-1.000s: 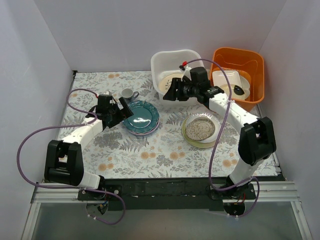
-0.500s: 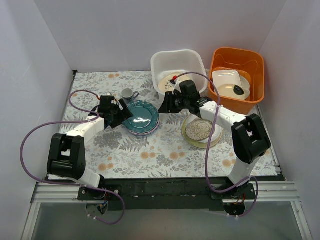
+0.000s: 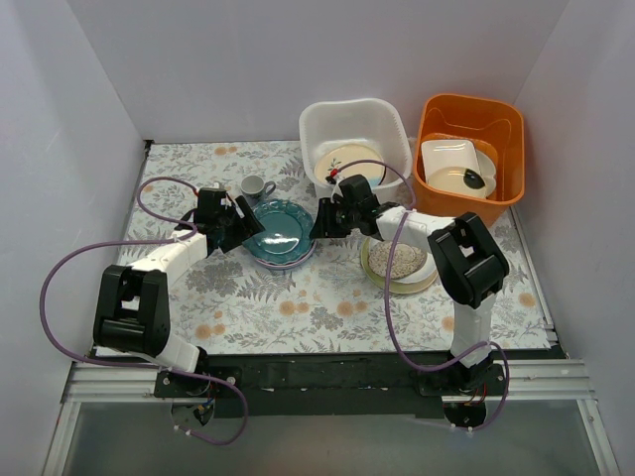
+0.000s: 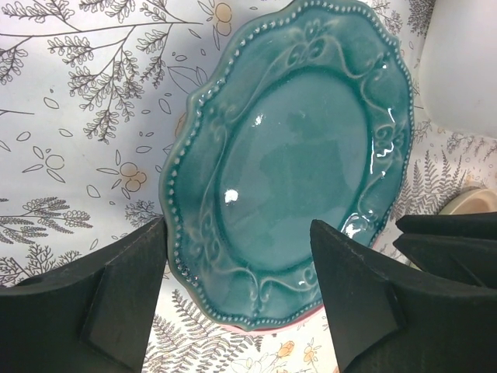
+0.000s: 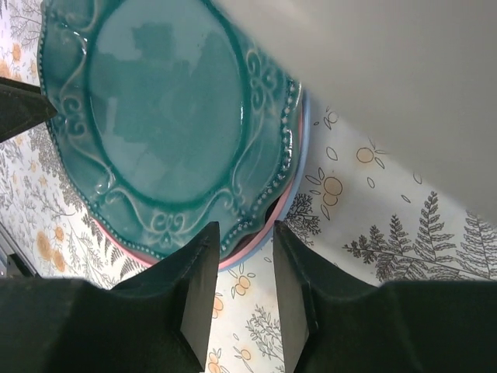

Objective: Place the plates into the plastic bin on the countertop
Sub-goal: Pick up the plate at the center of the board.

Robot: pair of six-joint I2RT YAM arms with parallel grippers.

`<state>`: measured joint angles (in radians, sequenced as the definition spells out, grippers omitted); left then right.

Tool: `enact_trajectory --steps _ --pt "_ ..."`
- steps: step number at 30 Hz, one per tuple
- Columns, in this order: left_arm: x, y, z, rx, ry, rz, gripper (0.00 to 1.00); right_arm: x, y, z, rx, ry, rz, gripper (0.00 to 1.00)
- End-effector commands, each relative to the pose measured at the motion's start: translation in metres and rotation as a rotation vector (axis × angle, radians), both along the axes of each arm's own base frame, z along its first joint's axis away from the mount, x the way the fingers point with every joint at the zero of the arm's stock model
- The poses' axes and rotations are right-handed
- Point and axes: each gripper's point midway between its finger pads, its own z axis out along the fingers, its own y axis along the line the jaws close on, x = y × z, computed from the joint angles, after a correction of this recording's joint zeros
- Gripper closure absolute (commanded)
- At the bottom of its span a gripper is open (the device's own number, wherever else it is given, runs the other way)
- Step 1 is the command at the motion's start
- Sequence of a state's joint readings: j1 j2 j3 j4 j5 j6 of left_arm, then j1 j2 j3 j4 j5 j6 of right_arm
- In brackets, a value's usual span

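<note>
Teal plate (image 3: 281,230) (image 4: 295,155) (image 5: 167,116) — scalloped, beaded rim; top of a stack on the tabletop (image 3: 298,307), left of centre, outside the bin. The rims of a pink plate (image 5: 247,250) and a blue plate (image 5: 304,132) show beneath it.

Bin (image 3: 310,134): white, at the far edge, just beyond the stack. One cream plate (image 3: 349,159) lies flat inside. The blurred white mass across the right wrist view is probably its wall.

Speckled plate (image 3: 399,258): right of the stack, resting on a paler plate.

Left end effector (image 3: 238,223) (image 4: 237,233) — fingers spread wide, grasping nothing, poised at the teal plate's left rim. Contact cannot be judged.

Right end effector (image 3: 322,220) (image 5: 245,233): fingers parted by a narrow gap with nothing between them, poised at the stack's right rim, between stack and bin.

Orange tub (image 3: 471,109): right of the bin, holding a white dish (image 3: 448,157).

Cup (image 3: 256,186): small, grey, on the tabletop behind the stack.
</note>
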<state>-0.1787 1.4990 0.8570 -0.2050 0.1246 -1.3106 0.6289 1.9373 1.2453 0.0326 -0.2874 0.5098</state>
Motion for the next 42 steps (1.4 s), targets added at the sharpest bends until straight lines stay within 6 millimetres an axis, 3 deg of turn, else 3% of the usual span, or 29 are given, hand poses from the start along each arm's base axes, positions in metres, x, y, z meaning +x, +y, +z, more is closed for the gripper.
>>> enact_trajectory --steps 1,16,27,33,42 --pt "0.011 -0.010 0.040 -0.042 -0.124 -0.045 0.29 0.015 0.012 0.010 0.037 -0.067 -0.013 0.59" --pt "0.008 -0.029 0.071 -0.132 -0.244 -0.138 0.29 0.015 0.020 -0.009 0.022 -0.029 0.019 0.64" --pt "0.010 -0.013 0.058 -0.061 -0.195 -0.074 0.25 0.012 0.021 -0.015 0.022 -0.010 0.034 0.65" --pt "0.012 0.006 0.050 0.006 -0.159 0.030 0.24 0.011 0.021 -0.016 0.024 -0.011 0.039 0.66" --pt "0.014 0.000 0.081 -0.031 -0.278 0.005 0.25 0.007 0.021 -0.020 0.024 0.005 0.047 0.66"
